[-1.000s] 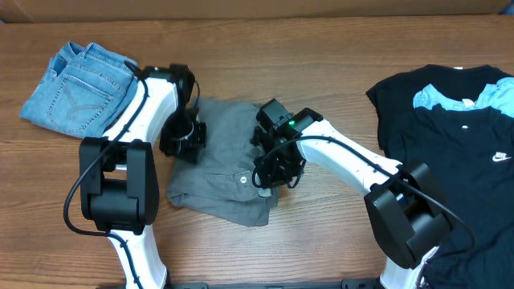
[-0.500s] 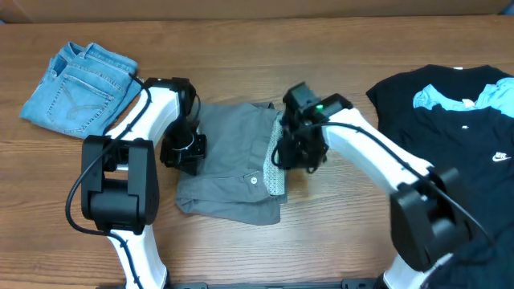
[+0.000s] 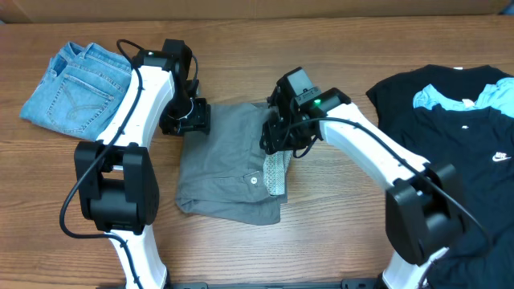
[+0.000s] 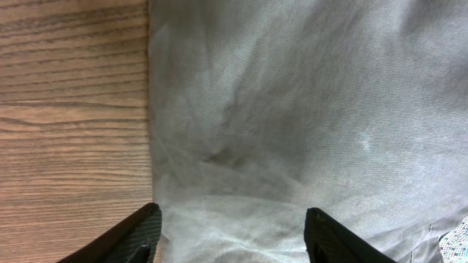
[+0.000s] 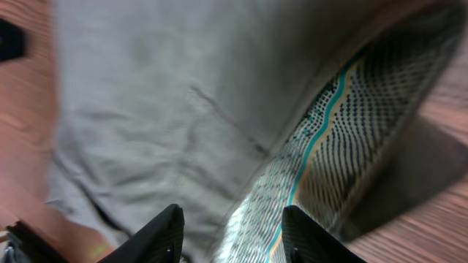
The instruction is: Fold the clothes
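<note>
- Desk (image 3: 345,241): wooden, carrying the grey shorts (image 3: 225,172) at centre.
- Grey shorts: partly folded and rumpled. Step judged in hand is squaring the fold.
- Left hand (image 3: 187,120): fingers apart, empty, over the shorts' 10 o'clock corner.
- Right hand (image 3: 281,138): fingers apart, empty, at 2 o'clock.
- Patterned lining (image 3: 275,172): exposed at 3 o'clock. The next move likely calls for pinching this edge and tucking it.

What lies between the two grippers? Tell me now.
Only the grey shorts: in the overhead view their cloth spans the stretch from the left gripper to the right gripper.
</note>
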Tool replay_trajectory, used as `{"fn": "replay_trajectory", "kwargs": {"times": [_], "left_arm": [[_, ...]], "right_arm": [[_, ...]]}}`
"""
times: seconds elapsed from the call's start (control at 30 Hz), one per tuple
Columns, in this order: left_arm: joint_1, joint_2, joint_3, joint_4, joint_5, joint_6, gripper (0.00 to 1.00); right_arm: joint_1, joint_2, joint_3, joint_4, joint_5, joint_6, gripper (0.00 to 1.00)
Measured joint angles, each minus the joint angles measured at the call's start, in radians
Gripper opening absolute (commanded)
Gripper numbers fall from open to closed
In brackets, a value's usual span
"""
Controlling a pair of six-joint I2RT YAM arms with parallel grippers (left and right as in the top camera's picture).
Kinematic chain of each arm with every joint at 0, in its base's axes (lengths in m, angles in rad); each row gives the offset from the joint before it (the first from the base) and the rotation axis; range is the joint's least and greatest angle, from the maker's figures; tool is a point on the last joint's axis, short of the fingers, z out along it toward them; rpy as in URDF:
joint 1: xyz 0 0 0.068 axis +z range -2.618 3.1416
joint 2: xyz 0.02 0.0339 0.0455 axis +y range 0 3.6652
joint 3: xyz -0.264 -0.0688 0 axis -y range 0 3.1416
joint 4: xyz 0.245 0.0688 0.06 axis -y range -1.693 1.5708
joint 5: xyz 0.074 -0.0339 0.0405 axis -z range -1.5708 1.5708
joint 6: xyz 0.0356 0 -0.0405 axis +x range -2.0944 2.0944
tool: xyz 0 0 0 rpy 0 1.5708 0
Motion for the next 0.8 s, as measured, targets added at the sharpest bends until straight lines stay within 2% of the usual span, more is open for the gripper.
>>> {"fn": "replay_trajectory", "kwargs": {"times": [0.13, 0.2, 0.23, 0.3, 0.33, 0.37, 0.5, 0.57, 0.73, 0.77, 0.8], "left_arm": [[0.0, 0.0, 0.0, 0.0, 0.0, 0.0, 0.66], [0.0, 0.0, 0.0, 0.0, 0.0, 0.0, 0.67], [0.0, 0.0, 0.0, 0.0, 0.0, 0.0, 0.67], [0.0, 0.0, 0.0, 0.0, 0.0, 0.0, 0.67], [0.0, 0.0, 0.0, 0.0, 0.0, 0.0, 0.67], [0.0, 0.0, 0.0, 0.0, 0.0, 0.0, 0.67], [0.0, 0.0, 0.0, 0.001, 0.0, 0.0, 0.68], [0.0, 0.0, 0.0, 0.008, 0.0, 0.0, 0.68], [0.0, 0.0, 0.0, 0.029, 0.0, 0.0, 0.69], [0.0, 0.0, 0.0, 0.032, 0.0, 0.0, 0.69], [0.0, 0.0, 0.0, 0.035, 0.0, 0.0, 0.69]], "right_arm": [[0.0, 0.056, -0.003, 0.042, -0.005, 0.008, 0.55], [0.0, 0.072, -0.003, 0.055, -0.006, 0.015, 0.52], [0.0, 0.081, -0.003, 0.063, -0.007, 0.019, 0.43], [0.0, 0.09, -0.003, 0.079, -0.017, 0.025, 0.15], [0.0, 0.095, -0.003, 0.09, -0.031, 0.018, 0.05], [0.0, 0.097, -0.003, 0.094, -0.048, 0.013, 0.04], [-0.004, 0.097, 0.006, 0.012, -0.077, -0.024, 0.04], [-0.019, 0.09, 0.023, -0.098, 0.0, -0.034, 0.04], [-0.069, 0.032, 0.053, -0.192, 0.15, -0.041, 0.07], [-0.079, 0.018, 0.057, -0.193, 0.174, -0.042, 0.12], [-0.09, 0.006, 0.058, -0.189, 0.197, -0.043, 0.34]]}}
